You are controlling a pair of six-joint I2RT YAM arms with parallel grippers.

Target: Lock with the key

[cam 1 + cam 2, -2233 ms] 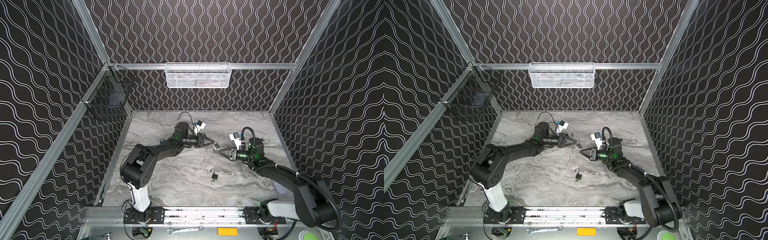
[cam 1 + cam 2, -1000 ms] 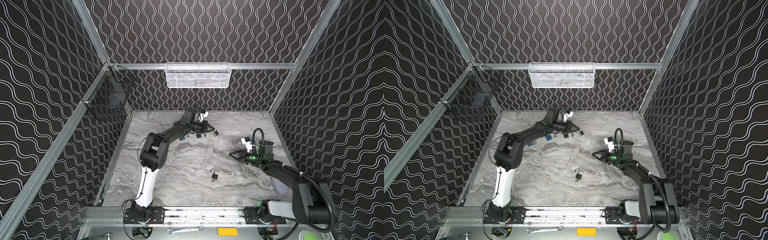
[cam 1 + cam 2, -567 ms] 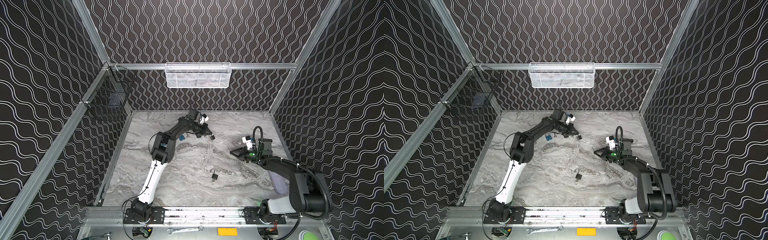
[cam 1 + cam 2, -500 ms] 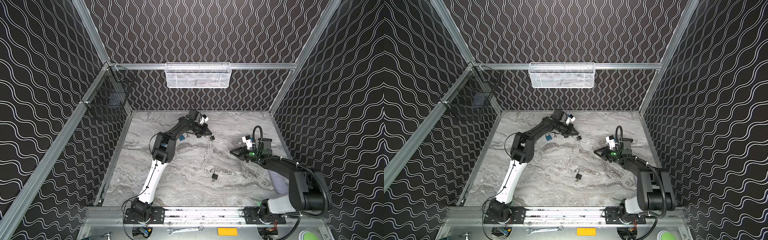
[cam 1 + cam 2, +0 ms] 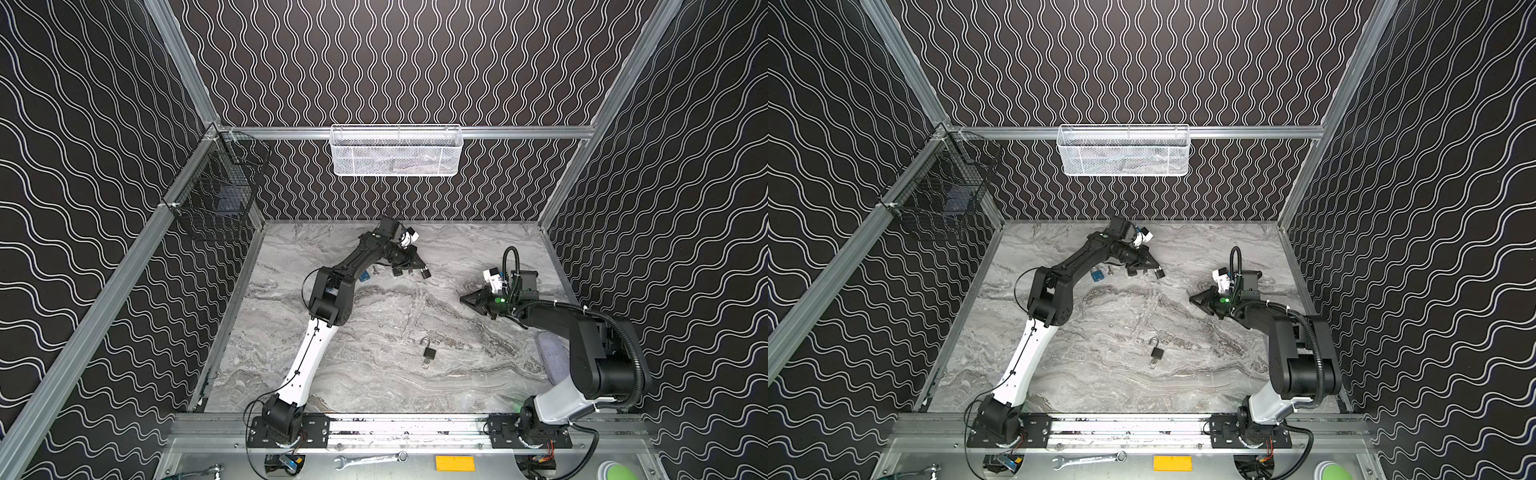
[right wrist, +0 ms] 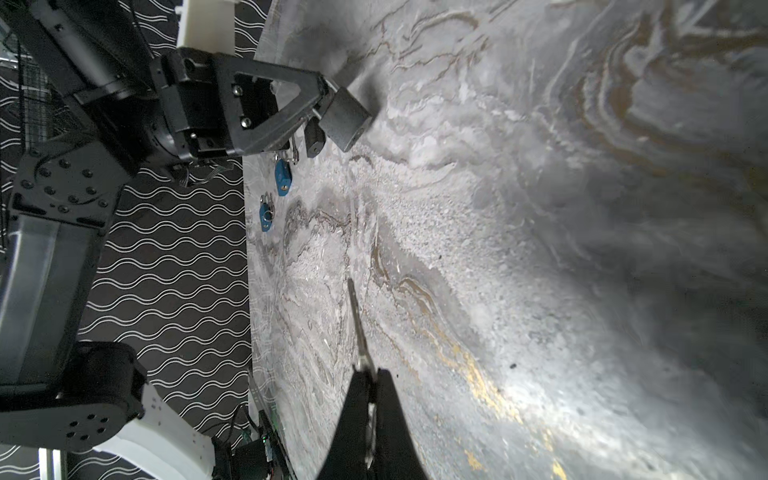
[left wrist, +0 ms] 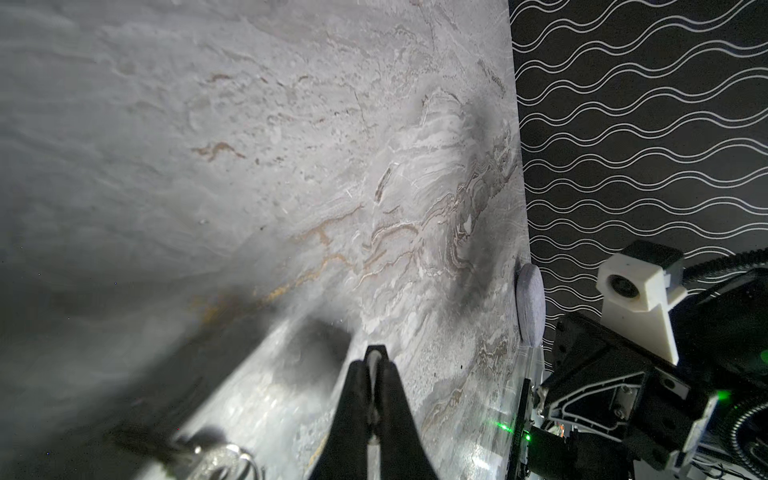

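- The left gripper reaches to the far middle of the marble tabletop. Its jaws are closed on the shackle of a dark padlock, and the body hangs out past the fingertips, low over the surface.
- The right gripper sits on the right side with its jaws pinched on a key. The thin blade sticks straight out ahead of the fingertips.
- Key and padlock are well apart, with bare marble between them, so the step in hand looks like bringing the two together. Insertion has not begun.
- The next move calls for lining the blade up with the keyhole on the end face of the padlock body. The padlock must be held steady, since a body hanging from its shackle may swing when pushed.
- Whether that shackle is pressed home cannot be told.
- A second black padlock lies loose near the middle, shackle raised, and two blue padlocks lie beside the left arm. None of them is being handled.
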